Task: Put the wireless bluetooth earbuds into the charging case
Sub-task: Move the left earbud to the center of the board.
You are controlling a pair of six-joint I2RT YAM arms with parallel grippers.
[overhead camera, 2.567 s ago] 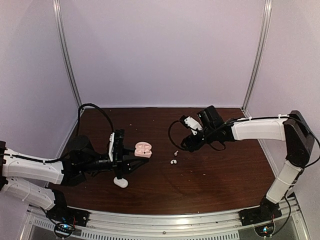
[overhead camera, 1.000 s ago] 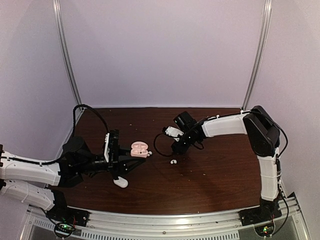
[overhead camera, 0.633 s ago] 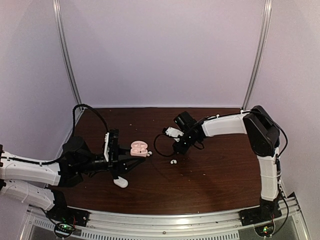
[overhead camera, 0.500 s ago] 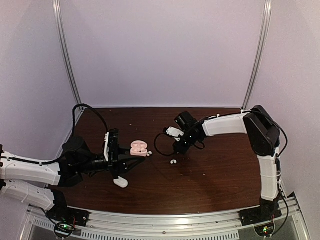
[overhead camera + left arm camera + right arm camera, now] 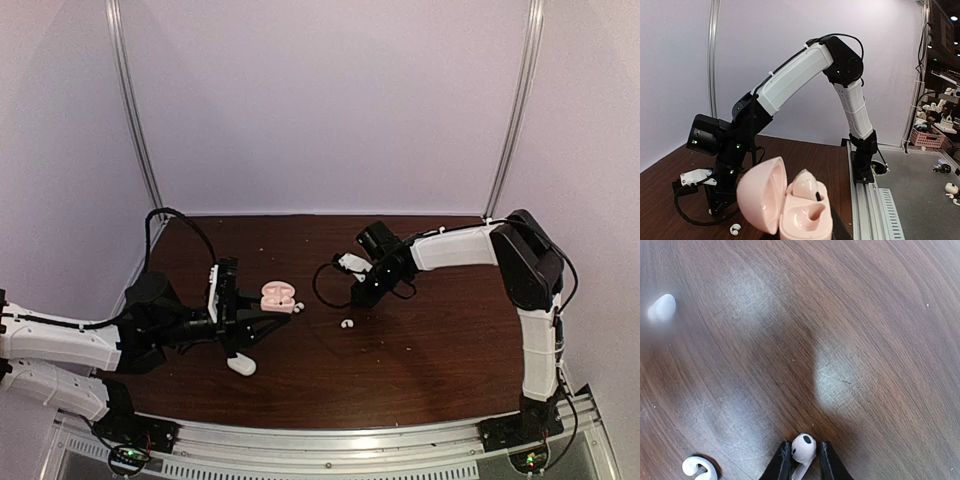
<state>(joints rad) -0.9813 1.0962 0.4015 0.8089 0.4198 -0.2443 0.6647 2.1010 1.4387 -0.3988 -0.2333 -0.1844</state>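
One earbud (image 5: 803, 445) sits pinched in the right hand (image 5: 801, 456), other earbud (image 5: 695, 466) loose at desk (image 5: 420, 360) centre; left hand (image 5: 256, 320) grips the open, half-filled charging case (image 5: 800, 212).

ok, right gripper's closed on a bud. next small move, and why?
Probably lift the right gripper straight up a little. Its fingers pinch one earbud down at the table, and a second earbud lies close beside it, so sliding could knock that one. The left gripper holds the pink case open, ready to receive it.
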